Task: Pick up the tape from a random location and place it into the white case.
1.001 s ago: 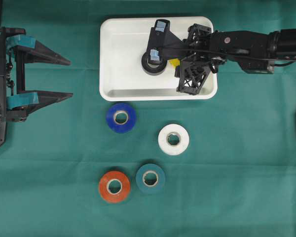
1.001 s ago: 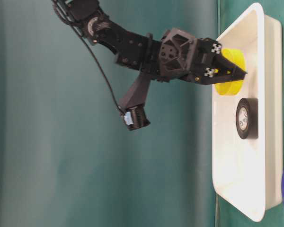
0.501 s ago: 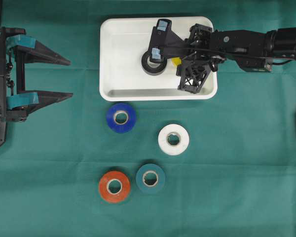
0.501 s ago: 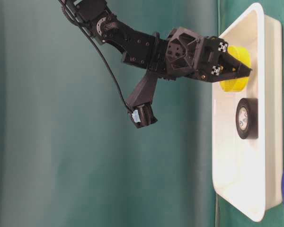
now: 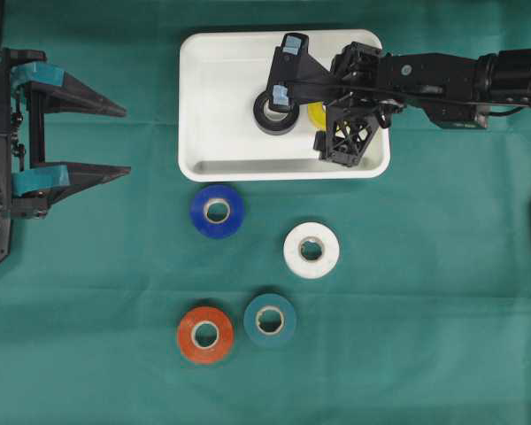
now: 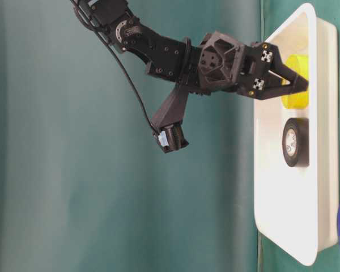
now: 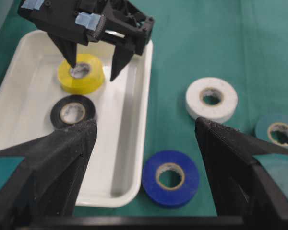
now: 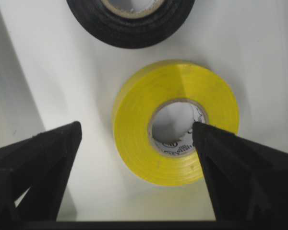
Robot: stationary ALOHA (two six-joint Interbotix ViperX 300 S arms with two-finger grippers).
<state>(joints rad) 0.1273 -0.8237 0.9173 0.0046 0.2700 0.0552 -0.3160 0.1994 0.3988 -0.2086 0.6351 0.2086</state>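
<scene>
The yellow tape [image 5: 316, 112] [image 7: 81, 76] [image 8: 134, 124] lies flat on the floor of the white case [image 5: 221, 88] [image 6: 289, 215], next to a black tape [image 5: 267, 119] [image 7: 73, 112]. My right gripper [image 7: 92, 69] [image 8: 137, 125] [image 6: 300, 76] hangs just over it, open. One finger stands at the roll's hole and the other outside its rim, and neither presses the roll. My left gripper [image 5: 126, 140] [image 7: 145, 124] stays at the table's left edge, open and empty.
On the green cloth in front of the case lie a blue tape [image 5: 217, 211], a white tape [image 5: 311, 250], a teal tape [image 5: 270, 319] and an orange tape [image 5: 204, 334]. The blue one lies close to the case's front rim.
My right gripper came down into the case with the yellow tape, then opened. The roll now rests on the case floor. The left arm has not moved.
</scene>
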